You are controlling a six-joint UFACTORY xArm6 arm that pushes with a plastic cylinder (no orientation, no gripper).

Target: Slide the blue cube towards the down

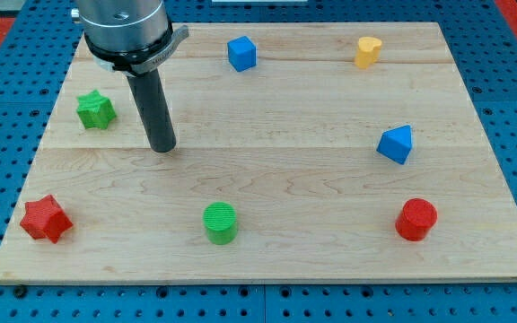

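Note:
The blue cube [241, 53] sits near the view's top, a little left of centre, on the wooden board [276, 179]. My tip [162, 148] rests on the board below and to the left of the cube, well apart from it. The dark rod rises from the tip to the arm's grey body at the view's top left. The nearest block to the tip is the green star [96, 109], to its left.
A yellow block [367, 51] is at the top right. A blue wedge-like block [396, 144] is at the right. A red cylinder [416, 220] is at the bottom right, a green cylinder [221, 222] at bottom centre, a red star [44, 218] at bottom left.

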